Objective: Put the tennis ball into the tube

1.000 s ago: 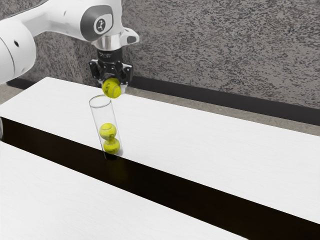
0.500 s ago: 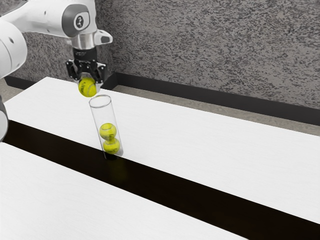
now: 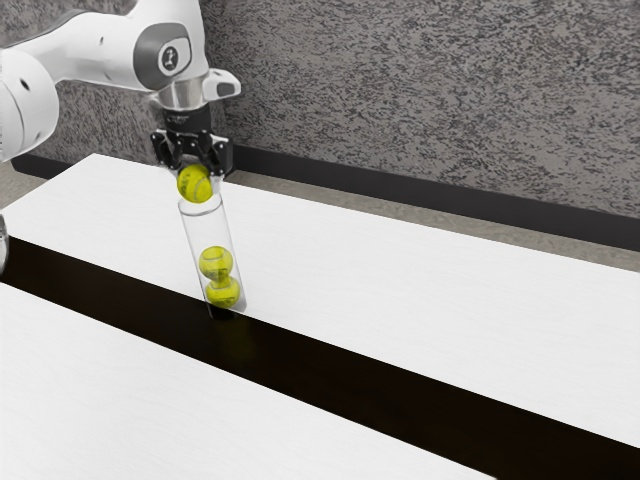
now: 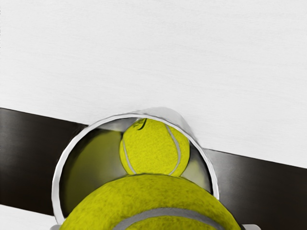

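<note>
Just above the tube (image 3: 209,232), I have the ball (image 3: 195,184) pinched in my hand (image 3: 197,179), held low between the two fingertips and overlapping the tube's rim in both views. Two other balls (image 3: 215,263) sit stacked inside.

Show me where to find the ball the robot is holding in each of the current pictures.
Exterior view: the held ball is left of centre, in the upper half, over the clear tube's rim.
Wrist view: the held ball is large, at the lower edge.
Shared landmark: the rim, a pale ring in the wrist view.
</note>
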`<state>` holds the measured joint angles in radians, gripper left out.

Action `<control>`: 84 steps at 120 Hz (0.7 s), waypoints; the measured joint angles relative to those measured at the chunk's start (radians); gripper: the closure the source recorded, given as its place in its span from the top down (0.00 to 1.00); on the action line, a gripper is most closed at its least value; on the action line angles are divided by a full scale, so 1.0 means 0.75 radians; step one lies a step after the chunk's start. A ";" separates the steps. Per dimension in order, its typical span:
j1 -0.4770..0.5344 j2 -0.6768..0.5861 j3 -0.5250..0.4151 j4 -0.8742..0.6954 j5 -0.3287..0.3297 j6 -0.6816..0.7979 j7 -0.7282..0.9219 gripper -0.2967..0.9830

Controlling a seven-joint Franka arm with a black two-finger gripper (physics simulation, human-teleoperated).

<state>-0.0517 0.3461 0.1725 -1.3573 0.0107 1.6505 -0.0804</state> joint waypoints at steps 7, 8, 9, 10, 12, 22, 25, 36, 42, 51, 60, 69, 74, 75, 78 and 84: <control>0.001 0.024 0.001 0.034 -0.001 0.007 0.004 0.56; 0.001 0.026 0.001 0.037 -0.001 0.008 0.005 0.56; 0.001 0.028 0.001 0.039 -0.001 0.009 0.005 0.56; 0.001 0.030 0.001 0.041 -0.001 0.010 0.006 0.56; 0.001 0.033 0.001 0.045 -0.001 0.011 0.007 0.56; 0.001 0.053 0.002 0.062 -0.004 0.019 0.012 0.56; 0.001 0.056 0.002 0.065 -0.005 0.020 0.014 0.56; 0.012 0.061 0.010 0.066 -0.015 0.025 0.021 0.56; 0.024 0.059 0.012 0.062 -0.023 0.026 0.027 0.56; 0.030 0.058 0.019 0.055 -0.032 0.028 0.035 0.57; 0.032 0.056 0.025 0.049 -0.054 0.029 0.041 0.62; 0.032 0.042 0.027 0.032 -0.067 0.032 0.045 0.67; 0.030 0.004 0.027 0.000 -0.072 0.041 0.048 0.68; 0.030 -0.009 0.027 -0.011 -0.073 0.043 0.048 0.69; 0.027 -0.056 0.027 -0.046 -0.075 0.051 0.049 0.70; 0.006 -0.181 0.025 -0.144 -0.078 0.063 0.051 0.71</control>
<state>-0.0470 0.2101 0.1915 -1.4656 -0.0481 1.6978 -0.0421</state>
